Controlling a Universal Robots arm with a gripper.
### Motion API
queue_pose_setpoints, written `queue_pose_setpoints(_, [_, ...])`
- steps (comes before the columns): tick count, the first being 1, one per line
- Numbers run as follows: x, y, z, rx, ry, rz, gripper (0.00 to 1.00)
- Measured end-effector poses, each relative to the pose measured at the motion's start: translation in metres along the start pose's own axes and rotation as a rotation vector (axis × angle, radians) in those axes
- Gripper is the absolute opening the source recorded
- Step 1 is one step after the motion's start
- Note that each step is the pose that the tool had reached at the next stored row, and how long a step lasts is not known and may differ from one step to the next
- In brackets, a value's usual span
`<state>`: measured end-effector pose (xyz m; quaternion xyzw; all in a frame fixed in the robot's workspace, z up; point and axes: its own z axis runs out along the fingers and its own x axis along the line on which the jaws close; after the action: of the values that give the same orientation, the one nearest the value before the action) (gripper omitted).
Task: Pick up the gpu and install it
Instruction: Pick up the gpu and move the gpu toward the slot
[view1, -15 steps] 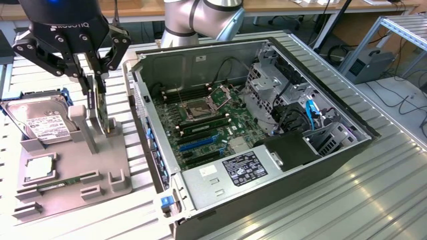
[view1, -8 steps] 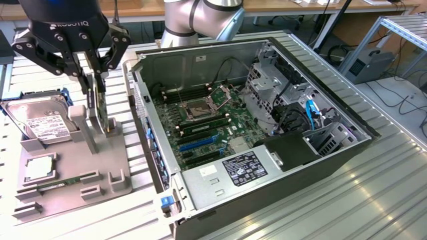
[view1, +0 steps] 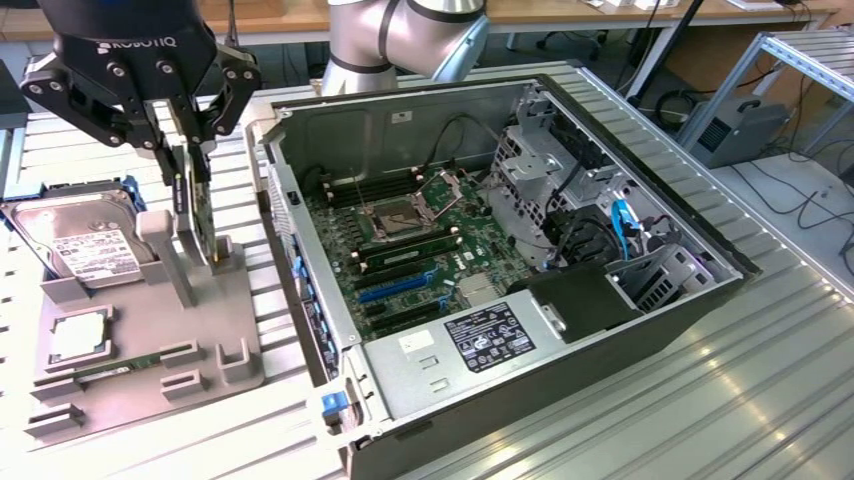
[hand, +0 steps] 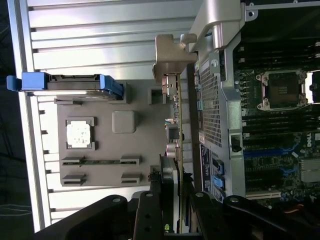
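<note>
- Far left in the exterior view, at eight o'clock from the gripper, a silver hard drive (view1: 80, 245) lies in its blue carrier at the edge of a gray parts fixture (view1: 147, 320). A processor chip (view1: 78, 335) and a memory stick (view1: 120, 367) sit toward seven o'clock.
- The gripper (view1: 187, 165) hangs over the fixture's inner edge. Its two fingers are clamped on the upper edge of the gpu (view1: 203, 220), one on each face.
- The gpu stands on its long edge directly at the fingers' six o'clock, with its lower edge down among the fixture's posts. Whether it has left the slot cannot be told.
- The card's long axis runs roughly eleven to five o'clock, parallel to the nearest wall of the case. In the wrist view the gpu (hand: 176, 125) is edge-on, with its silver bracket (hand: 170, 55) at the end away from the fingers.
- At three o'clock from the card, just beside the fixture, lies the open computer case (view1: 574, 400). Its motherboard (view1: 427, 250) faces up, with the blue expansion slots (view1: 394, 285) toward four o'clock.
</note>
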<state>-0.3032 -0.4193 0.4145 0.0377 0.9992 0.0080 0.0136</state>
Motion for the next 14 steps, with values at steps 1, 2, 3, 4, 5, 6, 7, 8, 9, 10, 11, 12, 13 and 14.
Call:
queue_pose_setpoints(1, [0.0, 0.0, 0.0, 0.0, 0.0, 0.0, 0.27])
queue_pose_setpoints(2, [0.0, 0.0, -0.0001, -0.0001, 0.0, 0.0, 0.27])
queue_pose_setpoints(3, [0.0, 0.0, -0.0001, 0.0, 0.0, 0.0, 0.27])
queue_pose_setpoints(4, [0.0, 0.0, -0.0001, 0.0001, 0.0001, 0.0, 0.27])
queue_pose_setpoints(5, [0.0, 0.0, -0.0001, 0.0001, 0.0001, 0.0, 0.27])
queue_pose_setpoints(6, [0.0, 0.0, -0.0002, 0.0001, 0.0001, 0.0, 0.27])
queue_pose_setpoints(7, [0.0, 0.0, -0.0001, 0.0001, 0.0001, 0.0, 0.27])
queue_pose_setpoints(8, [0.0, 0.0, -0.0001, 0.0002, 0.0001, 0.0, 0.27])
queue_pose_setpoints(9, [-0.0001, 0.0, -0.0002, 0.001, 0.0001, 0.0, 0.27])
queue_pose_setpoints(10, [-0.0003, 0.0, -0.0002, 0.0025, 0.0, 0.0, 0.27])
queue_pose_setpoints(11, [-0.0007, 0.0001, -0.0003, 0.0041, 0.0, 0.0, 0.27])
queue_pose_setpoints(12, [-0.0012, 0.0001, -0.0001, 0.005, -0.0002, 0.0, 0.27])
queue_pose_setpoints(13, [-0.0017, 0.0001, -0.0001, 0.0059, -0.0003, 0.0, 0.27])
queue_pose_setpoints(14, [-0.0023, 0.0002, -0.0001, 0.0064, -0.0003, 0.0, 0.27])
